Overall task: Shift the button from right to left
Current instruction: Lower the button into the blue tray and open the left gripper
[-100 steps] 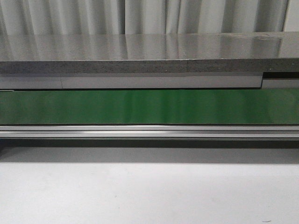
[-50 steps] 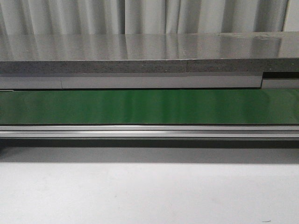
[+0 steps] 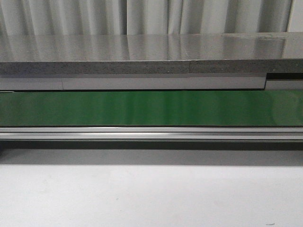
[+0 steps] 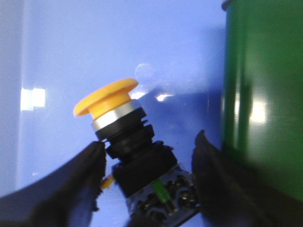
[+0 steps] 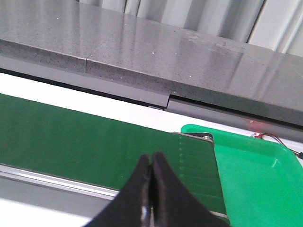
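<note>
In the left wrist view the button [image 4: 124, 124], with its yellow-orange mushroom cap, silver ring and black boxy body, sits tilted between my left gripper's [image 4: 149, 144] two black fingers above a blue surface [image 4: 94, 47]. The fingers stand open on either side of it, so the gripper is not shut on the button. My right gripper [image 5: 151, 158] is shut and empty, hovering over the near edge of the green conveyor belt [image 5: 94, 137]. Neither gripper nor the button shows in the front view.
The green belt [image 3: 151, 108] runs across the front view behind a metal rail [image 3: 151, 134], with a grey stone ledge [image 3: 142, 52] beyond. A bright green tray [image 5: 255, 165] sits at the belt's right end. The green belt end [image 4: 265, 94] stands close beside my left gripper.
</note>
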`<state>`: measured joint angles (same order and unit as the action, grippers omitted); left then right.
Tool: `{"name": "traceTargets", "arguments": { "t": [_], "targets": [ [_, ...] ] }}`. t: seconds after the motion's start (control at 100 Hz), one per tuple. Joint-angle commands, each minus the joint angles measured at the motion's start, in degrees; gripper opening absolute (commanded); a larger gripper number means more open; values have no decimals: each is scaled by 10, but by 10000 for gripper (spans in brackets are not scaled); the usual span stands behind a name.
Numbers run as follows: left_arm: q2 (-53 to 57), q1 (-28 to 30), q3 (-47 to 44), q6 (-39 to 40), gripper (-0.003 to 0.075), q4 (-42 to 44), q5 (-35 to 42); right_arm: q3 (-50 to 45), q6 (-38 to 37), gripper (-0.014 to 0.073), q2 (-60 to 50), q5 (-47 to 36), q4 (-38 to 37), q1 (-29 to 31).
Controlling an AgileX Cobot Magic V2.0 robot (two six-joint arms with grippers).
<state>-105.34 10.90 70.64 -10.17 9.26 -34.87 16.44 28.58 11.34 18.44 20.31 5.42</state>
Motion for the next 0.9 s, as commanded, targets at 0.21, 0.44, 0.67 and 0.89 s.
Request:
{"name": "traceTargets", "arguments": {
  "t": [0.21, 0.44, 0.67, 0.89],
  "targets": [
    [32, 2, 16, 0, 565, -8, 25, 15, 4, -68, 5, -42, 6, -3],
    [88, 2, 16, 0, 562, -8, 34, 15, 4, -68, 5, -42, 6, -3],
    [185, -3, 16, 0, 561, -33, 39, 15, 4, -68, 5, -42, 6, -3],
    [276, -62, 5, 0, 561, -38, 42, 15, 4, -68, 5, -42, 6, -3]
  ]
}}
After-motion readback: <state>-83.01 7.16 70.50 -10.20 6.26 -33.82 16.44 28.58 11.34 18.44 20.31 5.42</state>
